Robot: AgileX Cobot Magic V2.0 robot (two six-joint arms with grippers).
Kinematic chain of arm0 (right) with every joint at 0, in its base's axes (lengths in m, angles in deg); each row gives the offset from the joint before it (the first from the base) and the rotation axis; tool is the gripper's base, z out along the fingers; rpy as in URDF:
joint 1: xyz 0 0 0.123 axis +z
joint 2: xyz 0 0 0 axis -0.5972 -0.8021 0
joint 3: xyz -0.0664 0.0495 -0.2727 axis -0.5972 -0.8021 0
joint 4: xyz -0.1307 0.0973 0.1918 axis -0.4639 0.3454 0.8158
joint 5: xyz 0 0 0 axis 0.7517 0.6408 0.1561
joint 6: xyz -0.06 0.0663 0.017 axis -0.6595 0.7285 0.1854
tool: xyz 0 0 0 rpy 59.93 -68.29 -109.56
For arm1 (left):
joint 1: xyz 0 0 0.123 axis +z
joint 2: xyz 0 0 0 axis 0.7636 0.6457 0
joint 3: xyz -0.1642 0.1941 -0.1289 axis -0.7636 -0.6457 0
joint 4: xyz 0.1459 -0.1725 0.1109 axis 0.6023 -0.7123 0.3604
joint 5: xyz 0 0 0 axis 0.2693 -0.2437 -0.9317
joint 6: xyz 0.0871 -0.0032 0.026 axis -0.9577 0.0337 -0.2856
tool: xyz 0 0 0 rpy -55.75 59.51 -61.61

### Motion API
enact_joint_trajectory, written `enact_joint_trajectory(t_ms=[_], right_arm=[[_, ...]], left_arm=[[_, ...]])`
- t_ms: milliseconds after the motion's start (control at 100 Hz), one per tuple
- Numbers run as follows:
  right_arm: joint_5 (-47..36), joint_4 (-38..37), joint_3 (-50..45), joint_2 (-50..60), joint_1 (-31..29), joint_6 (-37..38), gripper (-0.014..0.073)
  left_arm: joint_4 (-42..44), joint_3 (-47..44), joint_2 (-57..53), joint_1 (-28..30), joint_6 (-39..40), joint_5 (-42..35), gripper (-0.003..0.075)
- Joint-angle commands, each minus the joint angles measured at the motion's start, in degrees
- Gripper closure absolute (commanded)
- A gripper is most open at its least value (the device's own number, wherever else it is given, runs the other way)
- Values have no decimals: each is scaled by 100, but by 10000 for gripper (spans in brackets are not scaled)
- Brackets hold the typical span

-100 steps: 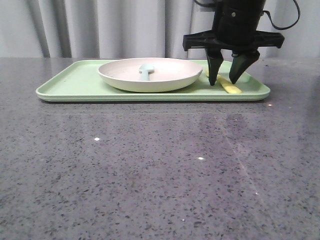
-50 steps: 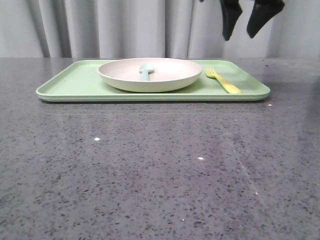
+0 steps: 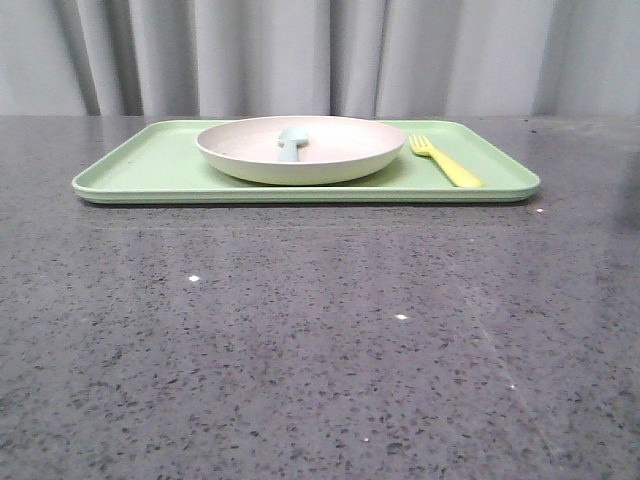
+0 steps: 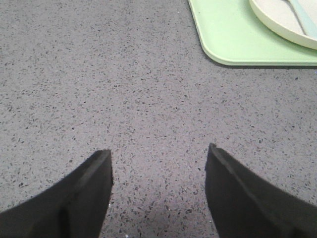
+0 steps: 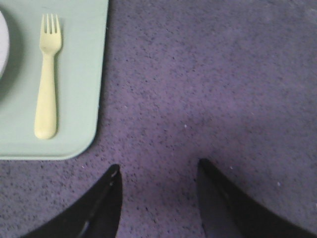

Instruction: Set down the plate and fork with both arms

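Observation:
The cream-white plate (image 3: 300,150) sits in the middle of the light-green tray (image 3: 140,175), with a light blue spoon (image 3: 291,142) lying in it. The yellow fork (image 3: 446,161) lies on the tray just right of the plate. It also shows in the right wrist view (image 5: 47,77). My right gripper shows at the right edge of the front view. My left gripper (image 4: 158,153) is open and empty over bare table, apart from the tray's corner (image 4: 223,39) and the plate's edge (image 4: 277,22). My right gripper (image 5: 158,166) is open and empty over bare table, beside the tray's corner (image 5: 74,144).
The table is dark grey speckled stone (image 3: 320,340). A grey curtain (image 3: 300,55) hangs behind the tray. The tray stands at the far middle of the table.
My right gripper, open around the fork's handle a second ago, rose off the tray and moved to the right edge of the front view. The fork stayed on the tray.

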Motion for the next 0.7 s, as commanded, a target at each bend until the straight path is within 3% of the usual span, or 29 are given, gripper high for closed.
enact_joint_trajectory(t_ms=[0,370,690], right_arm=[[-464,-171,-368,757,-95,-69,226],[-755,-463,-2301,2953,-95,-69,226],[-748,-471,-3363,4325,-95,-69,226]], left_arm=[[8,156,20,3,68,-413,311],[8,156,20,3,68,-413,311],[8,156,20,3,68,-413,311]])
